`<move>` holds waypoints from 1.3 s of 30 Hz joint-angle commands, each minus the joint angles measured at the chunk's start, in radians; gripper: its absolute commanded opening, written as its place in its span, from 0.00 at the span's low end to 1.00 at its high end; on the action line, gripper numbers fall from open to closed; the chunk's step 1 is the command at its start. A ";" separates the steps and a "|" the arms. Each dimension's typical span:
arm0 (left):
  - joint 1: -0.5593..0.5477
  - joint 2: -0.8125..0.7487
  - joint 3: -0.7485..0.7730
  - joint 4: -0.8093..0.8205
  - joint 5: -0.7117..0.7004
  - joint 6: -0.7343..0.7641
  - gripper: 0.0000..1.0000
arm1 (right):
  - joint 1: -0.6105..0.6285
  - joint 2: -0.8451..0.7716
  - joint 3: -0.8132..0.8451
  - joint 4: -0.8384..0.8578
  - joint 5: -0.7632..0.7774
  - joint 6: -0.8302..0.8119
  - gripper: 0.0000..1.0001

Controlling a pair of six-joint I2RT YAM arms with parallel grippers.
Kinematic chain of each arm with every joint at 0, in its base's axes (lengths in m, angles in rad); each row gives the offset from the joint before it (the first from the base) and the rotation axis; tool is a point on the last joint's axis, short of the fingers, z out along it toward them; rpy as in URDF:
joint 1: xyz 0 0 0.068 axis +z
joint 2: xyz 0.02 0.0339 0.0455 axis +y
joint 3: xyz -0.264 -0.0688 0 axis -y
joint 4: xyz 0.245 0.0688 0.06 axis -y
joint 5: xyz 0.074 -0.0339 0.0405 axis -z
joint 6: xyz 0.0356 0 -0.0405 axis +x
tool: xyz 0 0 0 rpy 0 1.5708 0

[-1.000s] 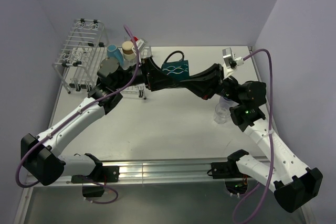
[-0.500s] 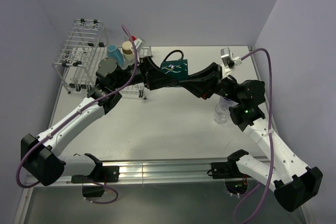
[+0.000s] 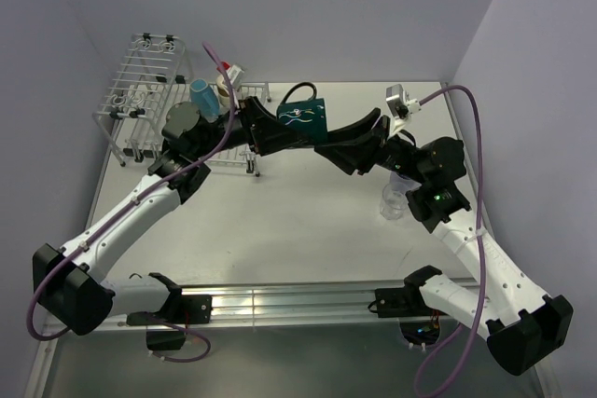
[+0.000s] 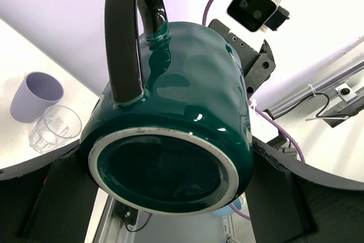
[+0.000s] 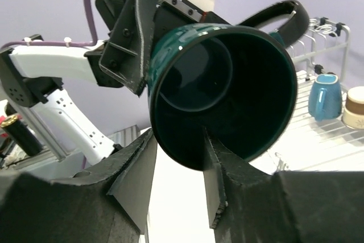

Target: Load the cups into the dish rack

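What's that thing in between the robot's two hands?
The dark teal mug, tipped on its side, sits right between the left gripper and the right gripper. The top view shows it best.

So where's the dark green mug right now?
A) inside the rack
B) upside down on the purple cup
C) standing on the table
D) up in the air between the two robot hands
D: the dark teal mug is up off the table, with the right gripper open at its rim and the left gripper flanking its body.
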 commanded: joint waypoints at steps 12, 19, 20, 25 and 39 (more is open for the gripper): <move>0.023 -0.068 0.013 0.008 -0.043 0.062 0.00 | -0.003 -0.007 0.095 -0.084 0.113 -0.082 0.50; 0.042 -0.069 0.018 -0.079 -0.065 0.105 0.00 | -0.003 -0.019 0.114 -0.139 0.188 -0.107 0.58; 0.048 -0.080 0.010 -0.088 -0.072 0.112 0.00 | -0.003 -0.021 0.115 -0.148 0.204 -0.112 0.59; 0.104 -0.104 -0.018 -0.112 -0.074 0.119 0.00 | -0.006 -0.020 0.129 -0.223 0.313 -0.136 0.64; 0.210 0.047 0.309 -0.659 -0.379 0.418 0.00 | -0.009 0.016 0.129 -0.306 0.440 -0.130 0.66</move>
